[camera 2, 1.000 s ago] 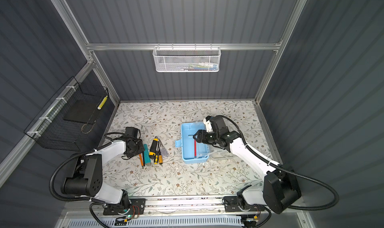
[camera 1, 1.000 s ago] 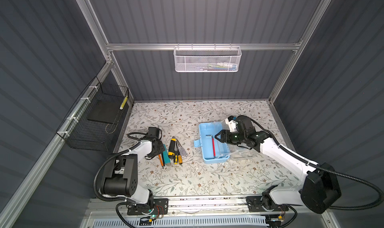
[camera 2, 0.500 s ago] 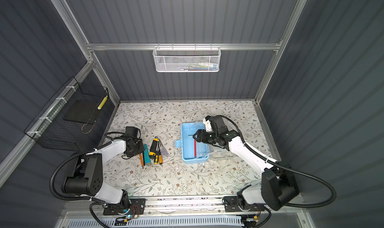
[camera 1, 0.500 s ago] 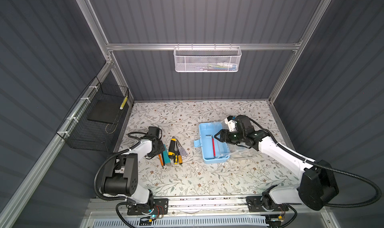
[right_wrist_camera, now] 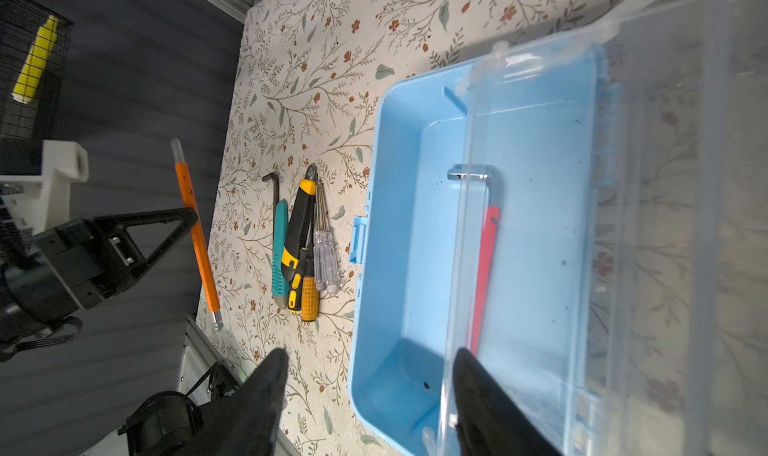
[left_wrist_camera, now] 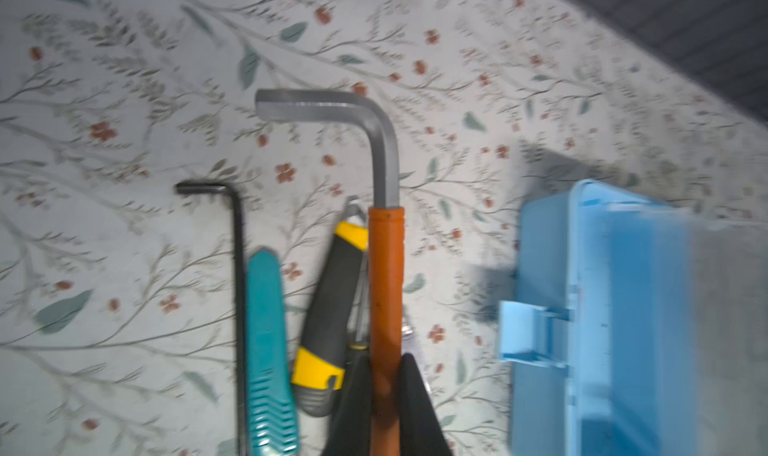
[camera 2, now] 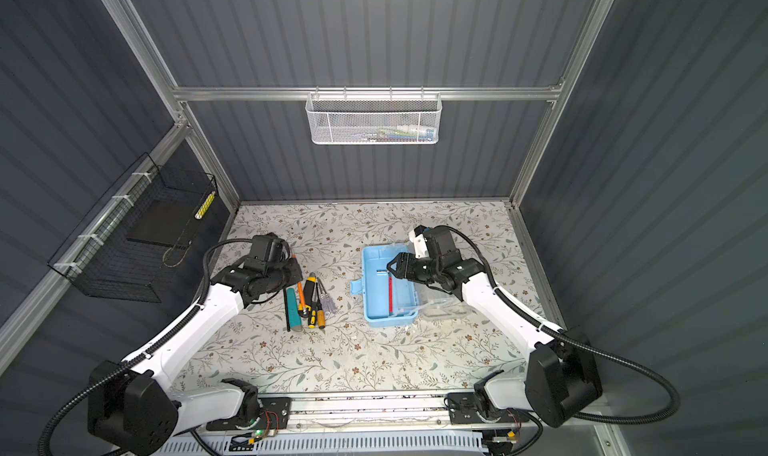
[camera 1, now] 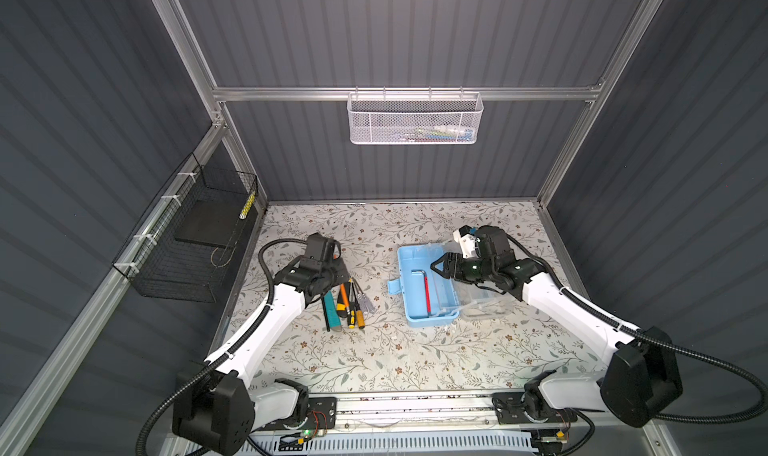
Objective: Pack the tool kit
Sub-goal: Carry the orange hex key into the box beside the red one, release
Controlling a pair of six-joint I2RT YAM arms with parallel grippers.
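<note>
Left wrist view blurry, left hand (left_wrist_camera: pixel 386 364) gripping orange hex key (left_wrist_camera: pixel 386 267), right hand (right_wrist_camera: pixel 370 356) open, perhaps touching lid (right_wrist_camera: pixel 665 225).

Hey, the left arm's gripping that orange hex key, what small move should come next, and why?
Probably carry the orange hex key over the blue box and lower it beside the red hex key: the left tool is shut on it, and the box is open.

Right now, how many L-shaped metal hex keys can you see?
3: orange-sleeved hex key in the left gripper; red-sleeved hex key inside the light-blue plastic box; thin black hex key on the table beside the teal handle. Others may be hidden.
</note>
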